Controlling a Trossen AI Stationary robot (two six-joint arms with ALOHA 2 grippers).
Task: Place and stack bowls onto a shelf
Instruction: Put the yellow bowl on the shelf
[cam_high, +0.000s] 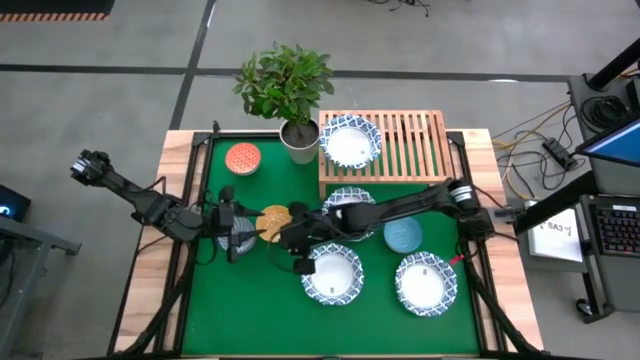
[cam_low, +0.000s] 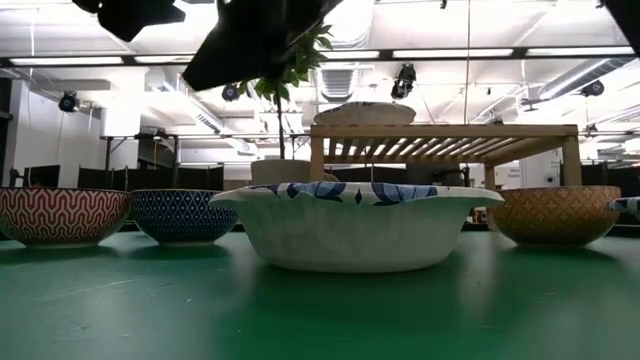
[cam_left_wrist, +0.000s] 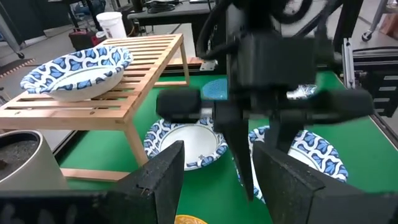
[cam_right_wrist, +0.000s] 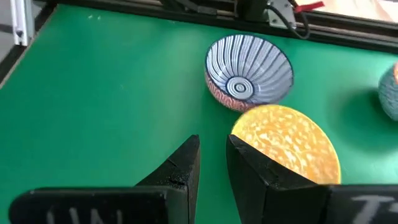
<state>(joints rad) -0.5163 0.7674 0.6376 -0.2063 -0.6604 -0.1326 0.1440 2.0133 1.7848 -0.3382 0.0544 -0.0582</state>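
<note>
A white bowl (cam_low: 358, 225) sits frontmost; right gripper (cam_high: 296, 243) beside the yellow-orange bowl (cam_high: 272, 222).

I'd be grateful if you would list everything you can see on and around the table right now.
shelf: one, pale wood, back right of mat
white bowls: four, blue rims; one on shelf, three on mat
orange-red bowl: one, back left
yellow-orange bowl: one, mid-mat
light blue bowl: one, right of centre
dark blue bowl: one, beside a red-patterned bowl
plant: one, green, white pot, left of shelf
mat: one, green
left gripper: open, mid-mat
right gripper: open, beside yellow-orange bowl
</note>
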